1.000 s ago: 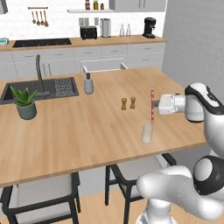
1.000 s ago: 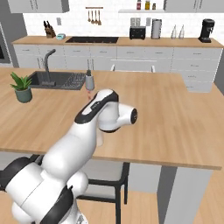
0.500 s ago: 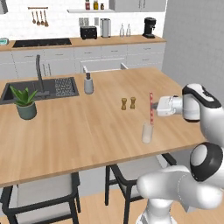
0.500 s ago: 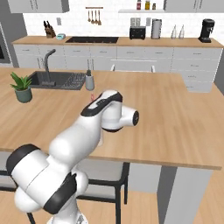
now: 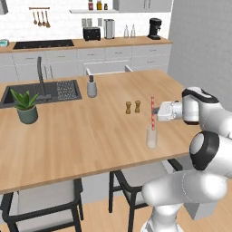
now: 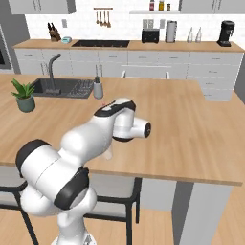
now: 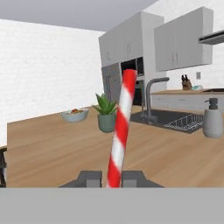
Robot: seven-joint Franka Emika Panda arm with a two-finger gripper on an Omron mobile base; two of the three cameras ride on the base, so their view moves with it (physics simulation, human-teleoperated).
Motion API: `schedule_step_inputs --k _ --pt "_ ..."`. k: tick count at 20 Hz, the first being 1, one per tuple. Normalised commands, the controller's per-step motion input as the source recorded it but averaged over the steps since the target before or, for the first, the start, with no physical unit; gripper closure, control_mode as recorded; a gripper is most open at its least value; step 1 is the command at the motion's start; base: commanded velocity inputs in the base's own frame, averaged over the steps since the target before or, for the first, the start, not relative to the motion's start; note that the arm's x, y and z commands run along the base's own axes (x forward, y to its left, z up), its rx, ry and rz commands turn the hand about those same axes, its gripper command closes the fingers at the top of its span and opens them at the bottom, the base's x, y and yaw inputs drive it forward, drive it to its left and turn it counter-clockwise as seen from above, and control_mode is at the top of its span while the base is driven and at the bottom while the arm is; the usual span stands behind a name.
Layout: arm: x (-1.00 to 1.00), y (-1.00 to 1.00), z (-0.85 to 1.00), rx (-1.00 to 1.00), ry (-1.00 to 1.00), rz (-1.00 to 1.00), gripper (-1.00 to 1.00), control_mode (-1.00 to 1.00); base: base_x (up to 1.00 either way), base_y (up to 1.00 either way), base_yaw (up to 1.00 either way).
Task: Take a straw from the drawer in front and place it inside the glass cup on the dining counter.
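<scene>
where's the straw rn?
In the left base view the straw stands upright in the gripper, right above the glass cup near the counter's front right edge, right of the two wooden shakers.

The left base view looks from behind the arm, forward and down over the desk, toward the sink and the wall cabinets. The right base view faces the same way from the other side, so both share the desk, sink and plant. The hand view sits close behind the hand, looking low across the desk at the plant ahead.
</scene>
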Motion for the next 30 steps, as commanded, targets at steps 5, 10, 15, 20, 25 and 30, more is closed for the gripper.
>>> schedule_step_inputs --k 5,10,15,20,25,30 --pt "0.38 -0.01 -0.1 0.0 0.0 0.0 1.0 -1.0 0.0 0.0 0.0" --pt "-0.08 -0.25 -0.15 -0.02 -0.03 0.0 1.0 -1.0 0.0 0.0 0.0" --pt "-0.25 -0.14 -0.04 -0.02 -0.11 0.0 1.0 -1.0 0.0 0.0 0.0" --pt "-0.05 0.0 0.0 0.0 -0.06 0.0 1.0 -1.0 0.0 0.0 0.0" --pt "0.0 0.08 -0.01 0.0 0.0 0.0 1.0 -1.0 0.0 0.0 0.0" --pt "-0.03 0.16 0.0 0.0 0.0 0.0 1.0 -1.0 0.0 0.0 0.0"
